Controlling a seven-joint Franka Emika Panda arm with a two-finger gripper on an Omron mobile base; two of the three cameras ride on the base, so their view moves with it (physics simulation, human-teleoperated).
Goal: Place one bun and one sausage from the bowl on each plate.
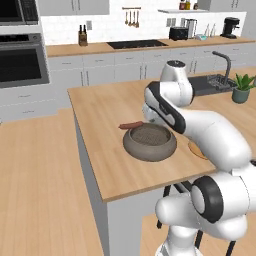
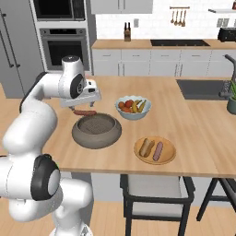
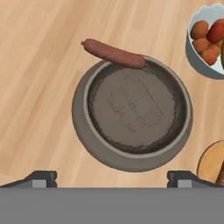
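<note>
claw [image 3: 112, 179] spread wide, empty | above bowl [image 3: 131, 153] | sausage [image 3: 114, 54] across far rim, long axis roughly parallel to finger line

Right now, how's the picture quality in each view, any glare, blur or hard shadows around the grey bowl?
Hand view: sharp and evenly lit, the bowl throwing only a faint soft shadow on the counter, no glare. Right base view: slightly soft, the sausage at the bowl's rim a little smeared. Left base view: equally soft, with the white arm covering part of the counter.
</note>
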